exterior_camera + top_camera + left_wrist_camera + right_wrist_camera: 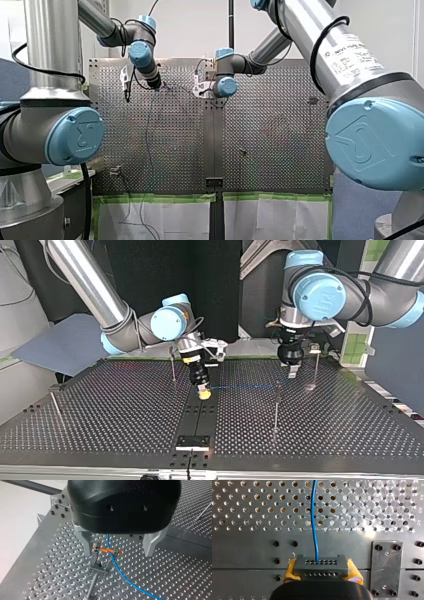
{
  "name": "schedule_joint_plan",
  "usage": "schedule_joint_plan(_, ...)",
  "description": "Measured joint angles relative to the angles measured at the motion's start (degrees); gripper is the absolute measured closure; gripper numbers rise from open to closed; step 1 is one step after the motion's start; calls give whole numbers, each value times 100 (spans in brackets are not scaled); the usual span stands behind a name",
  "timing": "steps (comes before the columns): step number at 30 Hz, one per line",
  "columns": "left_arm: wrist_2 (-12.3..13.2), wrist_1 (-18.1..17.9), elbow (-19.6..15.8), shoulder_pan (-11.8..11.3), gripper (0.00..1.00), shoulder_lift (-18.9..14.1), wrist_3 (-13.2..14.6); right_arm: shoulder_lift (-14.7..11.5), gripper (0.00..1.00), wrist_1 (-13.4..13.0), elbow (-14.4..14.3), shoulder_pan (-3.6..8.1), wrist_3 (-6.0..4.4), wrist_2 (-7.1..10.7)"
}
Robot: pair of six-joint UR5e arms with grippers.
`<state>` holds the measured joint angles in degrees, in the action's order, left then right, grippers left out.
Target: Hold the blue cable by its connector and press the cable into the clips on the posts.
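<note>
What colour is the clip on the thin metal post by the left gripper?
Orange clip; the left wrist view shows it best.

Top view first: my right gripper (204, 392) sits over the middle seam of the table (100, 410), with the connector (320, 567) wedged between its fingers. From there the cable (245, 387) runs toward the view's right to my left gripper (292, 372). It passes between that gripper's spread fingers and across the clip (107, 550). The near post (276, 405) stands in front of the cable, between the grippers. The rear post (173, 367) is behind my right gripper, to its left. The side post (316, 367) is just right of my left gripper, and the far post (56, 410) stands near the table's left edge. A small plate (192, 441) lies at the front, in line with the seam.
</note>
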<state>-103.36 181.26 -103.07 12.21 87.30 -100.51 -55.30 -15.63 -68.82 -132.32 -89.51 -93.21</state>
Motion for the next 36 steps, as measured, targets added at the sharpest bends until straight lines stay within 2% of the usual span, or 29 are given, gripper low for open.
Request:
schedule_joint_plan(11, 18, -161, 0, 51, 0, -2, 226, 13, 100, 6, 2, -7, 2, -13)
schedule_joint_plan(19, 176, -400, 0, 102, 0, -1, 270, 44, 100, 7, 1, -16, 2, -22)
schedule_joint_plan(36, 139, -441, -1, 137, 0, 3, 336, 64, 100, -7, 2, 27, -31, -31)
